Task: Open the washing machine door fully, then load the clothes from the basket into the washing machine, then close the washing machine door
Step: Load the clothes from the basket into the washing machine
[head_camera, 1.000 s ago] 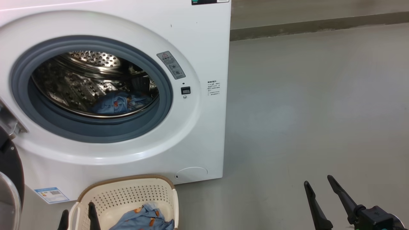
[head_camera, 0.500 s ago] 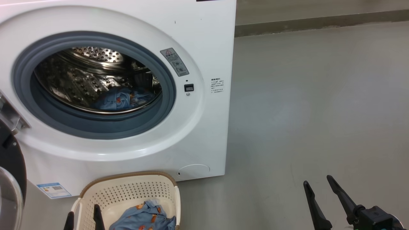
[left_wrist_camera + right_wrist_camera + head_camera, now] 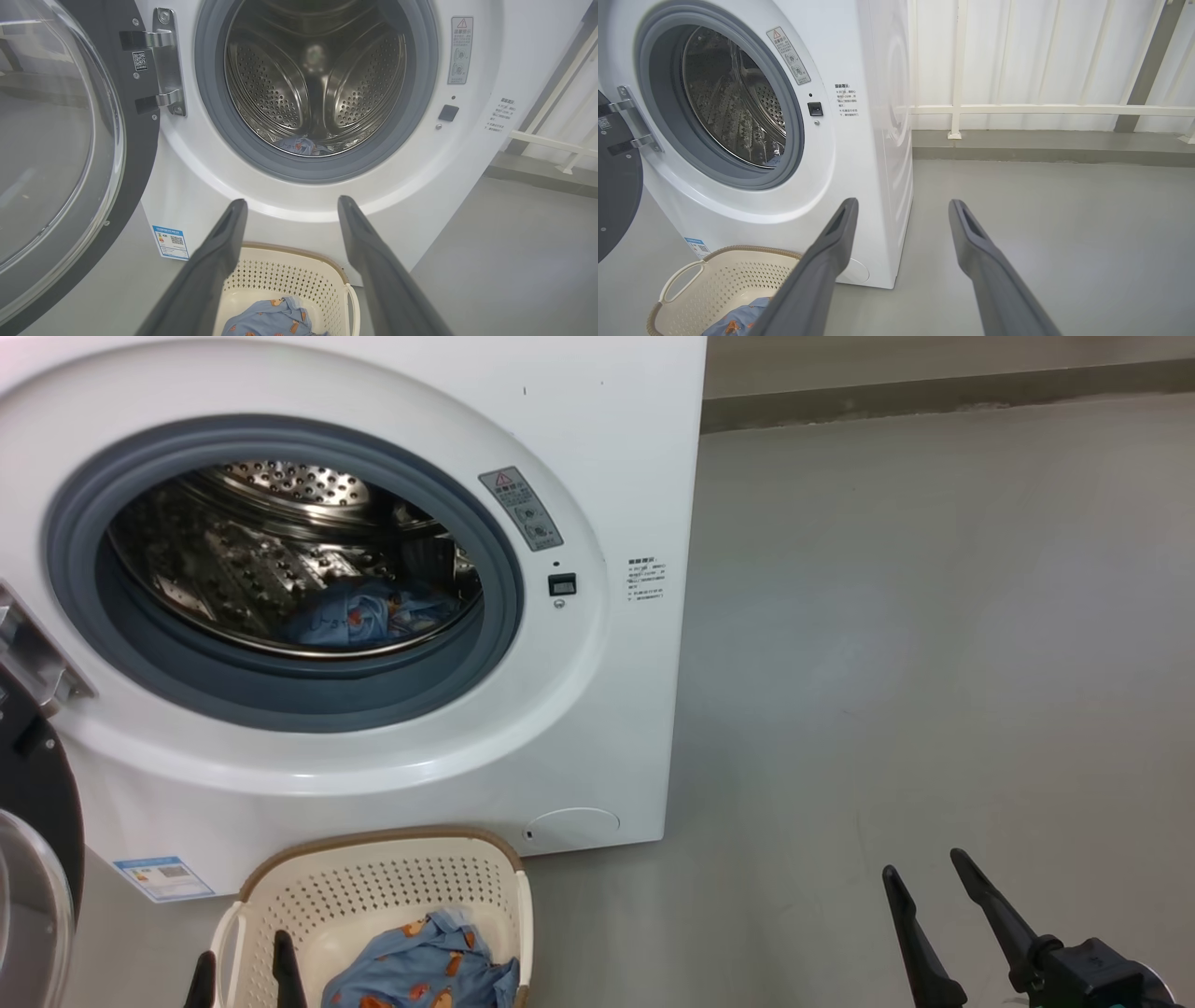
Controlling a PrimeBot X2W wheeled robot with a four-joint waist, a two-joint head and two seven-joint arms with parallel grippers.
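Head camera had shifted; left hand hung released over the basket, clothes just beside it; right hand released.

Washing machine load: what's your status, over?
Left gripper, right gripper: jaws open, empty. Washing machine door open. Bear-print clothes split: some in drum, rest in basket. Drum mouth unobstructed.

White washing machine, black washing machine door swung wide leftward, blue bear-print clothes partly inside, partly in cream basket just in front.
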